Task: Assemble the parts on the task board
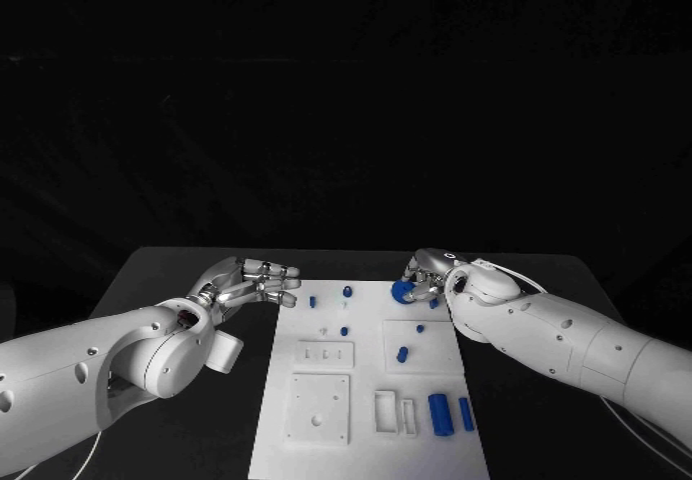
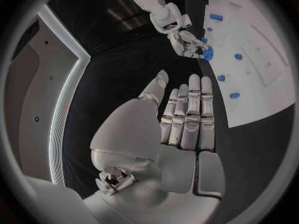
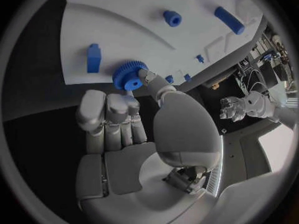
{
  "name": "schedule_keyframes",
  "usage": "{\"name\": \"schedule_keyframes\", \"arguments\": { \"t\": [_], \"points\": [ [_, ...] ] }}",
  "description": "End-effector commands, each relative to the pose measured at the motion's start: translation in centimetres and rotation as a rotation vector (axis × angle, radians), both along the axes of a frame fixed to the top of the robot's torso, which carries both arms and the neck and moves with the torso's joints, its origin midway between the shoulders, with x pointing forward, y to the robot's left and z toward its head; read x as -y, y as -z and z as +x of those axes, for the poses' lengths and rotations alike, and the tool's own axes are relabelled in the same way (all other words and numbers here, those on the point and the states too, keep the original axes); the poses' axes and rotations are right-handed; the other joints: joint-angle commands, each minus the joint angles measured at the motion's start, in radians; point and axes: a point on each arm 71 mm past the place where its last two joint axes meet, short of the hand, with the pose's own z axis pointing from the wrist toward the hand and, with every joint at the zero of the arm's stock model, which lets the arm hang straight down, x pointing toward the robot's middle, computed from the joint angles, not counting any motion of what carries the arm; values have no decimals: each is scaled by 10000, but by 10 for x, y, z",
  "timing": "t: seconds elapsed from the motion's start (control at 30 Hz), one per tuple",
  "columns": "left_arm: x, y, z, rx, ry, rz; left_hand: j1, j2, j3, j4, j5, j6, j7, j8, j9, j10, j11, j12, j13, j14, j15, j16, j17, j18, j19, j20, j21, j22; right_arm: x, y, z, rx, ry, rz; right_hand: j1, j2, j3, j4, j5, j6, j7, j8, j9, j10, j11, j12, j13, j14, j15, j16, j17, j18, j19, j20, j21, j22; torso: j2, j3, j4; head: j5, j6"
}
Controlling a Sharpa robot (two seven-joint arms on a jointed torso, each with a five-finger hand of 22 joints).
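The white task board [image 1: 289, 460] lies in the middle of the black table. My right hand [image 1: 433, 274] is down at the board's far right corner and pinches a blue toothed gear [image 1: 402, 291] between thumb and fingers; the right wrist view shows the gear [image 3: 129, 75] at the fingertips, right at the board's edge [image 3: 124, 25]. My left hand [image 1: 257, 283] is beside the board's far left corner, fingers stretched out, holding nothing. In the left wrist view its palm [image 2: 181, 119] is bare. Small blue pegs [image 1: 348, 292] stand on the far end, and two blue bars [image 1: 440, 413] lie near the front right.
White square plates [image 1: 319, 407] and a slotted frame [image 1: 392, 412] sit on the near half of the board. Another blue piece [image 1: 402, 353] lies mid-board. The dark table surface [image 1: 173, 270] extends on both sides of the board.
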Motion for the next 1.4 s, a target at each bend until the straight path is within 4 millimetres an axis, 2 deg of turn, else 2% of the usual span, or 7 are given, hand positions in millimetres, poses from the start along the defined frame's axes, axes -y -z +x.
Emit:
{"name": "schedule_keyframes", "arguments": {
  "t": [0.03, 0.3, 0.4, 0.5, 0.73, 0.9, 1.4],
  "points": [
    [1, -1, -1, 55, 139, -45, 11, 116, -42, -21, 56, -41, -3, 1, 16, -61, 21, 9, 17, -1, 63, 27, -6, -39, -94, 4, 60, -4, -10, -11, -5, 1086, -96, -171, -41, -19, 106, 44, -26, 459, -96, 35, 28, 76, -29, 31, 22, 24, -83, 7, 20, -57, 355, -66, 65, 1324, -5, 3, -24, 13, 29],
    [1, -1, -1, 63, 108, -40, 11, 116, -42, -21, 56, -41, -3, 1, 16, -61, 21, 9, 17, -1, 63, 27, -6, -39, -94, 4, 60, -4, -41, -25, -18, 1915, -715, -92, -23, -145, 257, 204, -223, 494, -111, 37, 28, 131, -31, 13, 71, 22, -96, 19, 17, -72, 362, -81, 174, 1341, 3, -13, 23, 26, 84],
    [1, -1, -1, 63, 101, -38, 11, 116, -42, -21, 56, -41, -3, 1, 16, -61, 21, 9, 17, -1, 63, 27, -6, -39, -94, 4, 60, -4, -53, -26, -22, 2023, -986, -79, -24, -154, 248, 230, -290, 496, -115, 37, 29, 132, -32, 8, 72, 23, -96, 21, 18, -72, 360, -81, 168, 1338, 5, -9, 15, 45, 87],
    [1, -1, -1, 63, 102, -38, 11, 116, -42, -21, 56, -41, -3, 1, 16, -61, 21, 9, 17, -1, 63, 27, -6, -39, -94, 4, 60, -4, -65, -24, -26, 2051, -1239, -106, -22, -157, 246, 240, -307, 492, -114, 37, 28, 129, -32, 0, 68, 23, -95, 21, 17, -72, 359, -81, 167, 1338, 7, -11, 3, 72, 101],
    [2, -1, -1, 63, 141, -48, 11, 116, -42, -21, 56, -41, -3, 1, 16, -61, 21, 9, 17, -1, 63, 27, -6, -39, -94, 4, 60, -4, -93, -14, -32, 2069, -1780, -282, 10, -184, 228, 331, -366, 470, -112, 37, 29, 130, -30, -24, 71, 21, -96, -3, -12, -74, 361, -82, 173, 1338, 10, -22, 51, 64, 114],
    [4, -1, -1, 61, 170, -53, 11, 116, -42, -21, 56, -41, -3, 1, 16, -61, 21, 9, 17, -1, 63, 27, -6, -39, -94, 4, 60, -4, -108, -5, -34, 1968, -2033, -468, 22, -199, 222, 355, -397, 457, -107, 34, 26, 129, -28, -35, 71, 21, -94, -16, -28, -80, 368, -82, 209, 1347, 11, -28, 52, 70, 95],
    [8, -1, 2, 56, 236, -52, 10, 117, -33, -54, 66, -38, -2, -1, 15, -51, 19, 9, 16, 1, 61, 28, -7, -39, -109, 2, 88, -2, -130, 11, -30, 1792, -2105, -843, 32, -203, 198, 364, -411, 424, -100, 34, 25, 126, -23, -44, 73, 18, -96, -35, -52, -77, 371, -84, 203, 1345, 17, -1, 29, 108, 89]
  ]
}}
